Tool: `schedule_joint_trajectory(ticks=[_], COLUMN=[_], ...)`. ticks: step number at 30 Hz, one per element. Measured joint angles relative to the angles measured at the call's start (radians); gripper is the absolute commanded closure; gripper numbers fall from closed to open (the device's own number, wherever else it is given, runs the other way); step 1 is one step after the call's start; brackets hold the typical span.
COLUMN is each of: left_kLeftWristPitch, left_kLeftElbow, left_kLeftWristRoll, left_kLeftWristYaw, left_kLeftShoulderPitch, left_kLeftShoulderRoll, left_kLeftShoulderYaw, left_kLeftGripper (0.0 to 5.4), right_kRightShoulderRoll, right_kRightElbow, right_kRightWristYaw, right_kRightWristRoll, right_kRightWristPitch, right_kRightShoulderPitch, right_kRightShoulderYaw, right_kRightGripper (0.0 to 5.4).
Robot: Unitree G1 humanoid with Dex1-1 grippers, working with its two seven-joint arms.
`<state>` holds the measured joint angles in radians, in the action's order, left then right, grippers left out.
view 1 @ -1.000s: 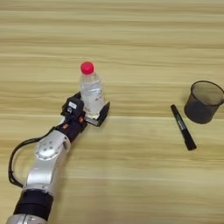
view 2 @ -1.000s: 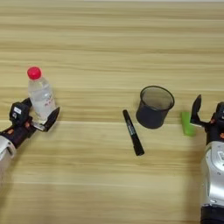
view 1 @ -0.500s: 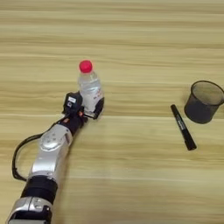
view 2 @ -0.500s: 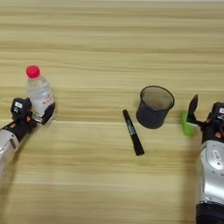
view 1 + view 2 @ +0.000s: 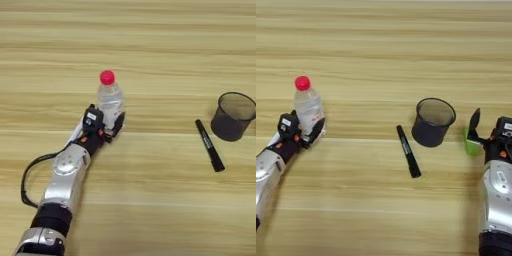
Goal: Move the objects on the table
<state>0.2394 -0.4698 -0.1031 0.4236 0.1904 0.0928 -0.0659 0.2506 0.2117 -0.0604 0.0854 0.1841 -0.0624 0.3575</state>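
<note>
**Bottle in the left claw, green block at the right**

Left eye view: the left claw (image 5: 106,129) is closed around the base of the upright bottle (image 5: 110,100) on the worktop (image 5: 150,40). A black marker (image 5: 209,152) lies just beside a dark mesh cup (image 5: 233,116).

Right eye view: the right claw (image 5: 476,136) sits right of the cup, with the green block (image 5: 471,142) beneath and behind its left finger; it does not grip the block.

Open table (image 5: 150,45) lies across the far half and the near middle, whereas the bottle (image 5: 110,99) stands upright on the left and the black marker (image 5: 408,151), dark mesh cup (image 5: 432,121) and green block (image 5: 472,141) crowd the right.
</note>
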Motion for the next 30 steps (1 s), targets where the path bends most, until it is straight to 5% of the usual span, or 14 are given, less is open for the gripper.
schedule_joint_trajectory(ticks=[20,30], left_kLeftWristPitch=[-0.013,-0.037], left_kLeftElbow=[0.049,0.015], left_kLeftWristRoll=[0.021,0.036], left_kLeftWristYaw=[0.14,0.145], left_kLeftShoulderPitch=[-0.028,-0.028], left_kLeftShoulderRoll=[-0.046,-0.043], left_kLeftShoulderYaw=[-0.189,-0.195], left_kLeftGripper=[2.33,1.03], right_kRightShoulderRoll=[-0.018,-0.02], right_kRightElbow=[-0.005,-0.01], right_kRightWristYaw=[-0.008,-0.007], right_kRightWristRoll=[0.0,0.0], right_kRightWristPitch=[0.0,0.0], right_kRightShoulderPitch=[0.001,0.002], right_kRightShoulderYaw=[-0.004,-0.004], right_kRightGripper=[0.0,0.0])
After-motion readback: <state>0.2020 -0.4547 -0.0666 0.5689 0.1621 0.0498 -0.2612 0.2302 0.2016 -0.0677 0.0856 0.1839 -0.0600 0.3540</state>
